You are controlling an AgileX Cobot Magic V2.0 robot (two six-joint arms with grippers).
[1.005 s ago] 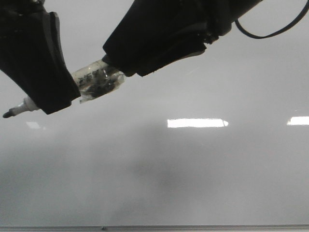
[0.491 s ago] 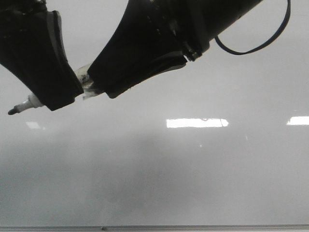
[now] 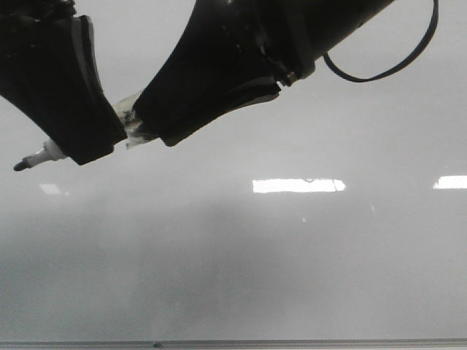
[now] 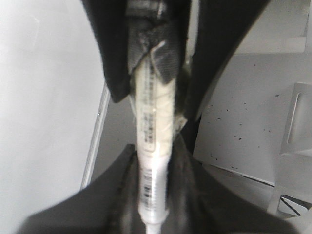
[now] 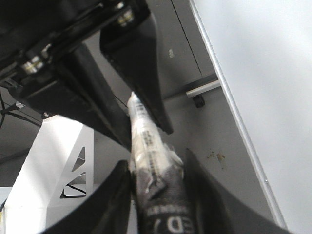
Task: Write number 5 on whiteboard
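Both arms hold one marker (image 3: 44, 154) above the whiteboard (image 3: 292, 255). The left gripper (image 4: 153, 214) is closed around the marker near its tip end, and the right gripper (image 5: 156, 187) is closed on its back end. No number 5 is visible on the board, so I judge the writing has not begun. To do this step well, one gripper should probably release first; then the dark tip must come down gently and touch the surface lightly.
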